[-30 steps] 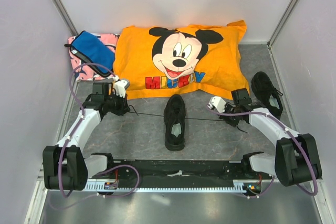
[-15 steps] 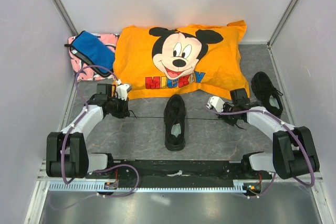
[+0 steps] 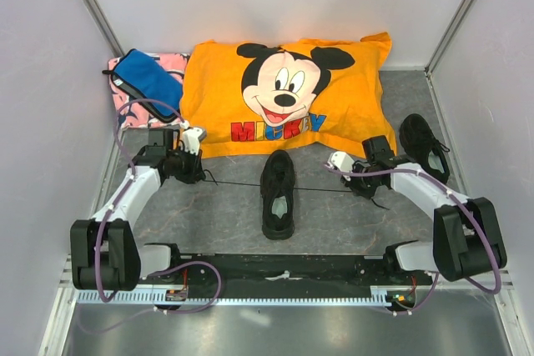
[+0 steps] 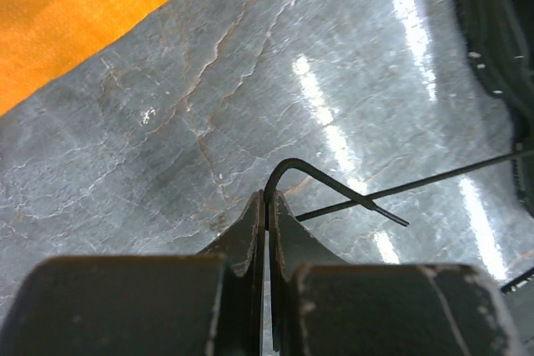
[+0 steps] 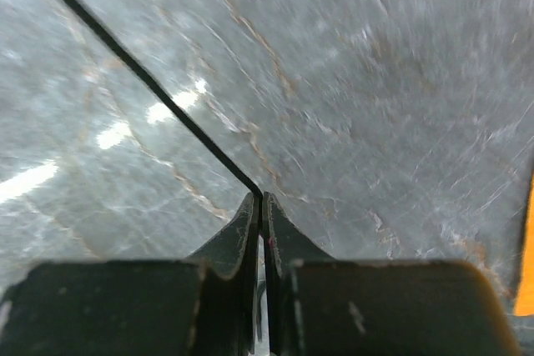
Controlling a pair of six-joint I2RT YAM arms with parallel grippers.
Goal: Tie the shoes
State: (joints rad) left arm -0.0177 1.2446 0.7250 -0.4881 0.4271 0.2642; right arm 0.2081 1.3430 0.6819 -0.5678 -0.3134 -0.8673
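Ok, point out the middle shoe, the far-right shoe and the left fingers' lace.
middle shoe (image 3: 279,198), top view, on its insole.
far-right shoe (image 3: 424,147), top view, on its middle.
lace (image 4: 294,162), left wrist view, on its bend.

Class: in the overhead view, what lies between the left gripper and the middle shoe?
Only a taut black lace, stretched over bare table from the left gripper to the middle shoe, seen overhead.

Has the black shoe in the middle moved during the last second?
No. The middle shoe lies where it did, its toe at the same spot by the lower edge of the orange Mickey pillow.

Taut lace (image 3: 238,183) across the table (image 3: 209,223)
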